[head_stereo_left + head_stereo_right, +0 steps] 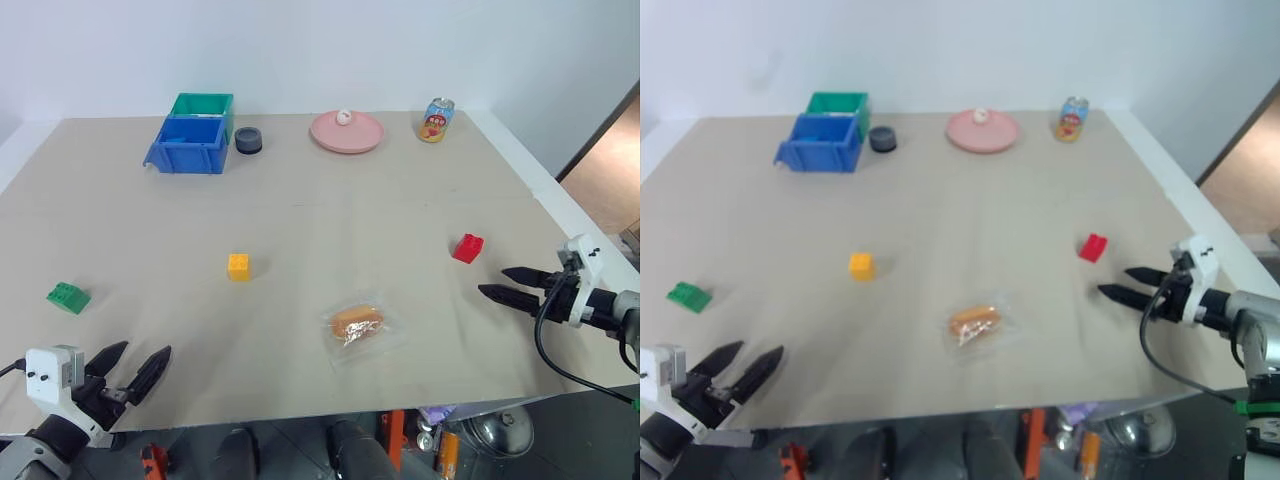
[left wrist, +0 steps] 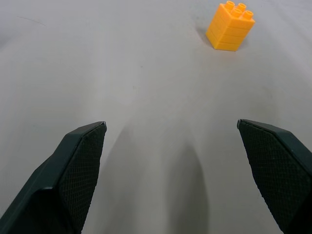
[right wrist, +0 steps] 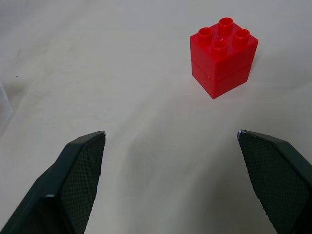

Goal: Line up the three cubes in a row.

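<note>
- Small red studded plastic cube (image 3: pixel 224 56): light, rigid, slick; pinch its flat sides.
- Right tool (image 1: pixel 503 283) spread wide, empty.
- Left tool (image 1: pixel 136 368) likewise spread.

No text, number or brand name can be read anywhere. The drink can (image 1: pixel 436 120) at the far edge of the worktop (image 1: pixel 300 220) bears a printed cartoon figure, but any lettering on it is too small to tell.
</note>
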{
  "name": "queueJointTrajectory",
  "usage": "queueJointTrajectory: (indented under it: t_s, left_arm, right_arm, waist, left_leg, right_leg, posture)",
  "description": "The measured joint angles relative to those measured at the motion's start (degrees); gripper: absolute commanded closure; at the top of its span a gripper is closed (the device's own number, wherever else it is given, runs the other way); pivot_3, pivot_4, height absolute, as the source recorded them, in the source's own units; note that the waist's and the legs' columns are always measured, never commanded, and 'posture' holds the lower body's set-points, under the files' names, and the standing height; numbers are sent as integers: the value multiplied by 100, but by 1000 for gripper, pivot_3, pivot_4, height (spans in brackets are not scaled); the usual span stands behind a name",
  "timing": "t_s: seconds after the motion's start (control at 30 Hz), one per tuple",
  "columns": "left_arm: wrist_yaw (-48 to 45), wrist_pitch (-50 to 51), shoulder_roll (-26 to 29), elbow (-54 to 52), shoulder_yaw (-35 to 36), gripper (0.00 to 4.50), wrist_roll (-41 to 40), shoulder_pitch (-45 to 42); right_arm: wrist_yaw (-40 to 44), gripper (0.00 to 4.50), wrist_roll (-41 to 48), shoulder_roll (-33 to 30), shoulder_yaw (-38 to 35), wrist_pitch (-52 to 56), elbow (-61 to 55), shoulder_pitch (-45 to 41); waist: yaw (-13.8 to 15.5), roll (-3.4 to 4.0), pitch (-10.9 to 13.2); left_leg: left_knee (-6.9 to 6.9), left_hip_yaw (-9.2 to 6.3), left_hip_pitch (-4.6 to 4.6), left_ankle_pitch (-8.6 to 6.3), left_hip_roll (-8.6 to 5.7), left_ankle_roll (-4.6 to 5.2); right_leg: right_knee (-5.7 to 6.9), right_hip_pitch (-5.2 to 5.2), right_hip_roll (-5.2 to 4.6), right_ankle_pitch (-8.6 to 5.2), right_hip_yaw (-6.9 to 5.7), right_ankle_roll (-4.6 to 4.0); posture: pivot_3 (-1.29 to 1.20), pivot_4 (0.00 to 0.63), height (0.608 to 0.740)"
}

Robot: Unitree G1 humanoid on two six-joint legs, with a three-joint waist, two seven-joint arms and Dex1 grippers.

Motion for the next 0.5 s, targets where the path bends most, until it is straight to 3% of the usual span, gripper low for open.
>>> queueJointTrajectory:
  t_s: [0.1,0.4,0.5]
  left_arm:
    - [-29,1,57,22,1,54,-26,-145]
    - [-824,-102,1026,103,-61,54,-392,-1480]
    - [-1288,10,1529,138,-605,54,-457,-2361]
  right_arm:
    - [34,0,1,2,20,3,-10,-5]
    - [217,0,237,109,182,362,-1380,34]
    - [428,0,522,78,340,750,-2298,18]
  waist:
    - [2,0,0]
    - [0,6,-3]
    - [16,10,0]
  left_leg:
    - [0,0,0,0,0,0]
    - [-2,-6,1,1,0,0]
    - [-6,-13,-1,0,0,1]
  right_leg:
    - [0,0,0,0,-1,0]
    - [1,2,8,6,5,5]
    - [2,2,15,4,5,9]
  posture:
    - [0,150,740]
    - [0,150,740]
    - [0,150,740]
